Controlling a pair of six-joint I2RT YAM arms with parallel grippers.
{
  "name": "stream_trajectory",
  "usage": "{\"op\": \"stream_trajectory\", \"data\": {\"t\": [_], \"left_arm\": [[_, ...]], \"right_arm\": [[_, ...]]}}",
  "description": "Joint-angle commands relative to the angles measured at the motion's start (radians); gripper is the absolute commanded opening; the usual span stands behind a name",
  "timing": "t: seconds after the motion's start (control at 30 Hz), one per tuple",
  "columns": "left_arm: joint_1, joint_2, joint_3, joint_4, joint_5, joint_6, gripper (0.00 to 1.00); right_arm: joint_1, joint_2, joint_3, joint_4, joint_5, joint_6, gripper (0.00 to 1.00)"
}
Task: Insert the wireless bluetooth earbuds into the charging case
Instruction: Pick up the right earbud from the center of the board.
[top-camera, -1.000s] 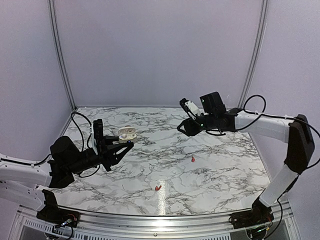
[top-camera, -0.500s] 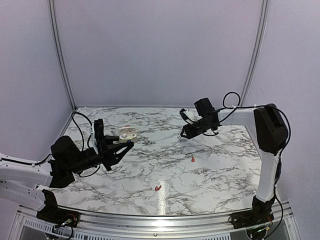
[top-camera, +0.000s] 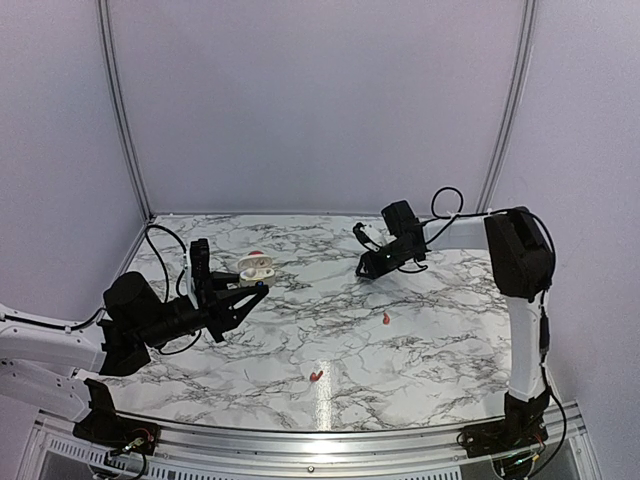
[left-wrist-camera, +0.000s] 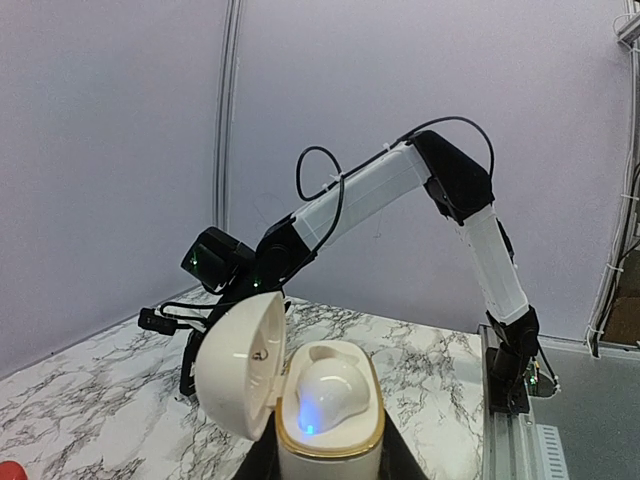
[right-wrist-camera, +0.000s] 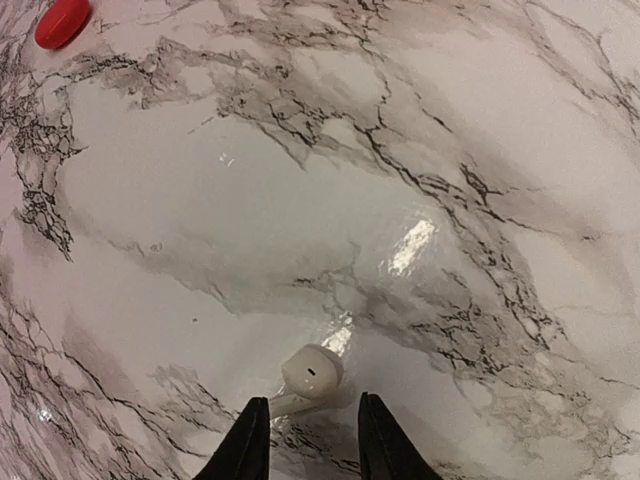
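Left fingers (top-camera: 250, 292) pinch the open charging case (left-wrist-camera: 330, 430); right fingers (right-wrist-camera: 248, 440) sit at the loose earbud (right-wrist-camera: 312, 374).
The white case, lid swung open, holds 1 seated earbud (left-wrist-camera: 330, 385). Well right of the case, the right fingers stand narrowly apart, gripping nothing, the loose earbud lying on the desk (right-wrist-camera: 450, 150) at their tips.

Glossy marbled table (right-wrist-camera: 480, 130), smooth plastic case (left-wrist-camera: 335, 455)
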Motion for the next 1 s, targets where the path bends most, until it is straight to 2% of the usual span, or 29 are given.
{"op": "stream_trajectory", "data": {"t": [0.0, 0.77, 0.97], "left_arm": [[0.009, -0.002, 0.014, 0.035, 0.001, -0.003, 0.0], [0.02, 0.007, 0.025, 0.034, 0.015, -0.006, 0.0], [0.02, 0.005, 0.025, 0.033, 0.017, -0.009, 0.0]], "right_arm": [[0.002, 0.02, 0.044, -0.002, -0.023, -0.016, 0.31], [0.01, 0.058, 0.057, -0.021, -0.068, -0.047, 0.16], [0.038, 0.002, -0.01, -0.011, -0.052, -0.043, 0.14]]}}
